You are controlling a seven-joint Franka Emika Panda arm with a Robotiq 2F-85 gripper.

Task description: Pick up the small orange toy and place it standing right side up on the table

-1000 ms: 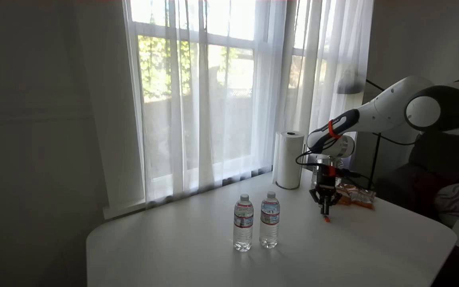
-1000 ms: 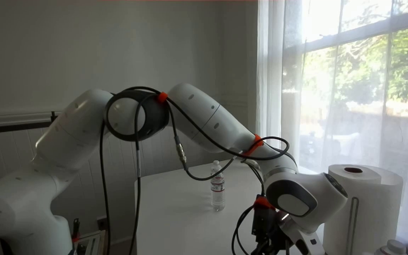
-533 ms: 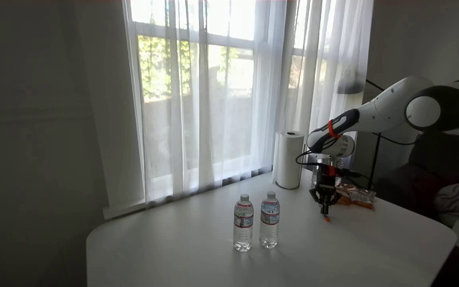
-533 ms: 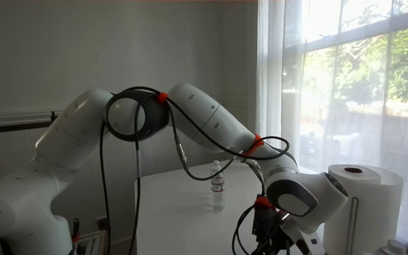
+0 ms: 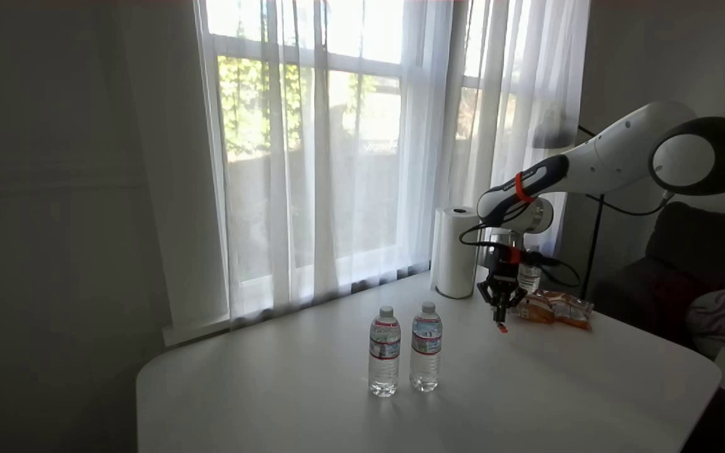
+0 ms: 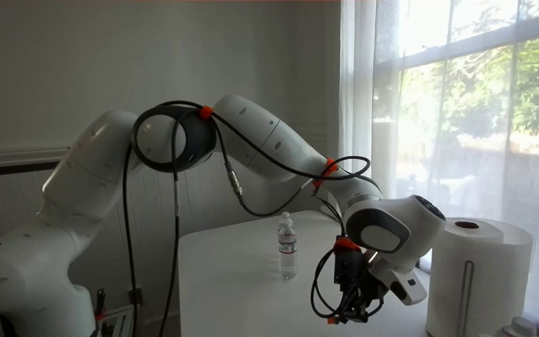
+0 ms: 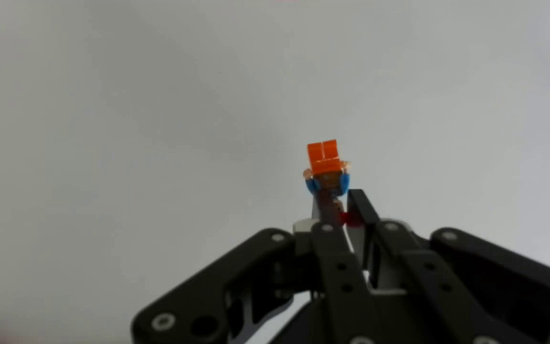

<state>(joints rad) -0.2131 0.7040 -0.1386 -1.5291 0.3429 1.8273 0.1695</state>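
The small orange toy is a tiny figure with orange legs, a brown torso and blue arms. In the wrist view its legs point away from the gripper, and its head and a red part lie between the two fingers. The gripper is shut on it, and the left finger hides part of its head. In an exterior view the toy hangs just below the fingertips, above the table. An orange bit of the toy also shows beside the gripper.
Two water bottles, a nearer left one and a right one, stand on the table. A paper towel roll stands near the window. Orange snack packets and another bottle are behind the gripper.
The arm has risen, and the gripper has moved up and slightly left in an exterior view, carrying the toy off the table. The bottles and roll have not moved.
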